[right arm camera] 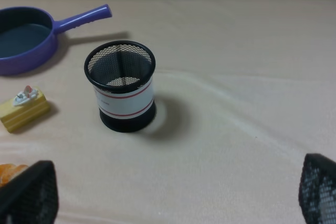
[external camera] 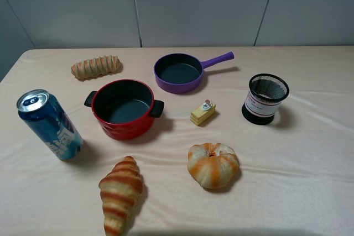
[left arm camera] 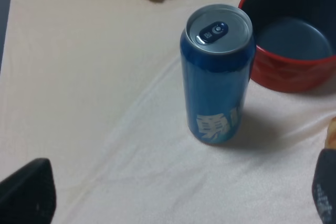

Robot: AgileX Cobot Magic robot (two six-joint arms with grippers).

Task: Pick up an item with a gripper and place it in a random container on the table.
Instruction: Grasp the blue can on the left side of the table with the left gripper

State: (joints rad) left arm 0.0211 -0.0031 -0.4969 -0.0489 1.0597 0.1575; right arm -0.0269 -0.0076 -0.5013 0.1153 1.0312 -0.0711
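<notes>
Left gripper [left arm camera: 177, 195] hovering above table [external camera: 310, 164], tilting down toward blue can [external camera: 50, 125], fingers [left arm camera: 26, 195] spreading wide, gripping nothing. Can standing upright at table's left side, near red pot [external camera: 123, 109], small gap showing between them. Purple pan [external camera: 178, 72] lying behind pot, handle pointing right. Right gripper [right arm camera: 174, 188] hanging over table's right side, facing black mesh cup [right arm camera: 122, 85], fingers [right arm camera: 29, 192] likewise spreading wide, gripping nothing.

I see: can [external camera: 50, 128], glossy metal; pot [external camera: 126, 129], glossy red outside, matt inside; cup [external camera: 261, 103], black wire mesh; bench [external camera: 301, 172], matt wrinkled cloth.
</notes>
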